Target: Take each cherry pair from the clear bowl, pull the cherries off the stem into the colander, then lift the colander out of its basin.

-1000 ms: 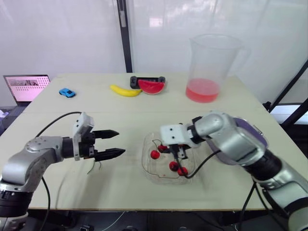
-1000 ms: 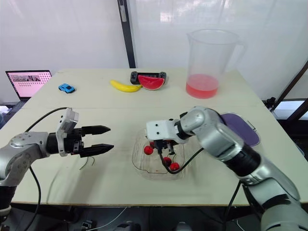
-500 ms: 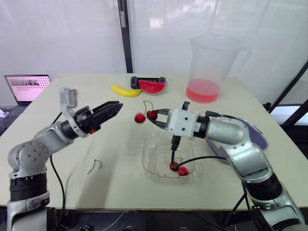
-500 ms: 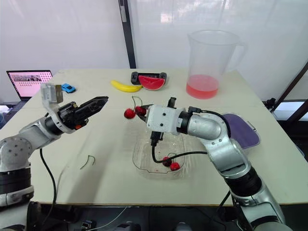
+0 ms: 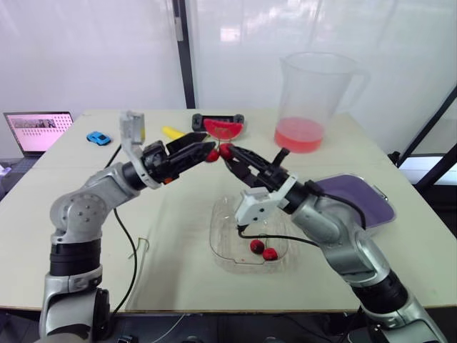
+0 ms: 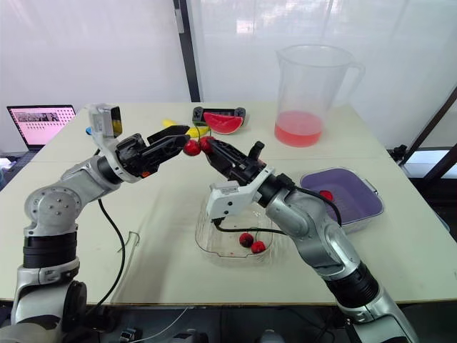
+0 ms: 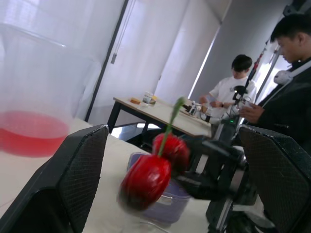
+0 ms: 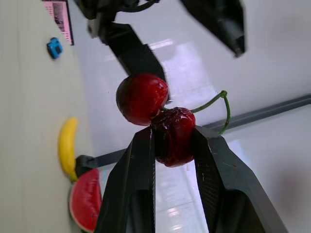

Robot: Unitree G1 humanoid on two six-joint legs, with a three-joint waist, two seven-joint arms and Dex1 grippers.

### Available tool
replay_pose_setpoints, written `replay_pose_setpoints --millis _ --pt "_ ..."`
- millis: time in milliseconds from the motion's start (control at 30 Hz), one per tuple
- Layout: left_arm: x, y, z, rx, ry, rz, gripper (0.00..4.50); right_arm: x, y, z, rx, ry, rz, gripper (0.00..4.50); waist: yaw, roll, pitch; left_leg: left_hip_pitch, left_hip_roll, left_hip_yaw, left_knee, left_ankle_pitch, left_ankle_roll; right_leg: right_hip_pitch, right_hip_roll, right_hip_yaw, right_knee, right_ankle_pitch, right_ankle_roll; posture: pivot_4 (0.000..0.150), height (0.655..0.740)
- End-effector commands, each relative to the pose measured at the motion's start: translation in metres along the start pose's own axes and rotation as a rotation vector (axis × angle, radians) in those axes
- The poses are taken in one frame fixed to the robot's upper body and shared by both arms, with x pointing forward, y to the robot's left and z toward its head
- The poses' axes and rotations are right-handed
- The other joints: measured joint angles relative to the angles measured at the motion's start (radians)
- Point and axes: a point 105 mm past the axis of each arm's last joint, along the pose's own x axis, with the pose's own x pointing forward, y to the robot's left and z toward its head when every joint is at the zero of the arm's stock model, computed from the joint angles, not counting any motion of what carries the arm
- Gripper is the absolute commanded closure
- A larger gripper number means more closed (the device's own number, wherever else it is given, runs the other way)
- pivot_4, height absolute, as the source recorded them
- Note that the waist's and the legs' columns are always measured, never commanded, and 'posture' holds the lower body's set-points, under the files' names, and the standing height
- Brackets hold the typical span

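Pitcher (image 6: 310,93), watermelon slice (image 6: 223,123) and toy car (image 5: 99,137) sit on the table (image 6: 171,264).

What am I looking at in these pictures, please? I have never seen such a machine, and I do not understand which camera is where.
This is a humanoid robot with two arms, each ending in two black jaws. The two wide pictures come from cameras in its head, looking down at a table. The two close pictures come from a camera on each wrist.

On the table are a clear bowl holding a second cherry pair, a purple colander with one cherry inside, a pitcher of red liquid, a banana, a watermelon slice and a blue toy car.

The right jaws are shut on one cherry of a cherry pair held above the table. The left jaws stand open around its other cherry.
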Motion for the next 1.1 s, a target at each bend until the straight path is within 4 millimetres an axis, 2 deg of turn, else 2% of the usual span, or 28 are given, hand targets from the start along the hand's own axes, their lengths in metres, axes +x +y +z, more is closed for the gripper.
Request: replay_pose_setpoints --millis 33,333,500,600,833,967,1067,1100 --pt "0.010 -0.009 0.013 0.060 -0.026 -0.050 0.00 0.000 -0.014 0.007 -0.022 -0.032 -0.064 3.35 0.001 0.000 0.000 0.000 0.000 0.000 0.000 0.000 0.000 0.000 0.000 0.000 0.000 0.000 0.000 0.150 0.7400" --pt "0.023 -0.008 0.020 0.081 -0.049 -0.072 0.00 0.002 -0.012 0.009 -0.017 -0.049 -0.045 3.35 0.000 0.000 0.000 0.000 0.000 0.000 0.000 0.000 0.000 0.001 0.000 0.000 0.000 0.000 0.000 0.150 0.7400" --pt "0.029 -0.014 0.022 0.095 -0.034 -0.109 0.00 0.002 -0.008 0.009 -0.009 -0.051 -0.015 3.35 0.000 0.000 0.000 0.000 0.000 0.000 0.000 0.000 0.000 0.001 0.000 0.000 0.000 0.000 0.000 0.150 0.7400" --pt "0.030 -0.014 0.019 0.093 -0.030 -0.114 0.78 0.002 -0.008 0.010 -0.009 -0.053 -0.013 3.39 -0.001 0.000 0.000 0.000 0.000 0.000 0.000 0.000 0.000 0.001 0.000 0.000 0.000 0.000 0.000 0.150 0.7400" --pt "0.030 -0.015 0.019 0.075 -0.038 -0.114 4.40 0.001 -0.008 0.009 -0.005 -0.050 -0.008 3.39 0.000 0.000 0.000 0.000 0.000 0.000 0.000 0.000 0.000 0.001 0.000 0.000 0.000 0.000 0.000 0.150 0.7400" --pt "0.030 -0.014 0.021 0.076 -0.046 -0.107 4.46 0.000 -0.006 0.008 0.019 -0.051 0.007 3.39 0.000 0.000 0.000 0.000 0.000 0.000 0.000 0.000 0.000 0.001 0.000 0.000 0.000 0.000 0.000 0.150 0.7400" --pt "0.029 -0.012 0.021 0.079 -0.042 -0.096 4.46 -0.002 -0.003 0.011 0.127 -0.067 0.027 3.39 0.000 0.000 0.000 0.000 0.000 0.000 0.000 0.000 0.000 0.001 0.000 0.000 0.000 0.000 0.000 0.150 0.7400" --pt "0.029 -0.011 0.021 0.079 -0.041 -0.095 4.49 -0.003 -0.003 0.011 0.143 -0.069 0.035 3.11 0.000 0.000 0.000 0.000 0.000 0.000 0.000 0.000 0.000 0.001 0.000 0.000 0.000 0.000 0.000 0.150 0.7400"
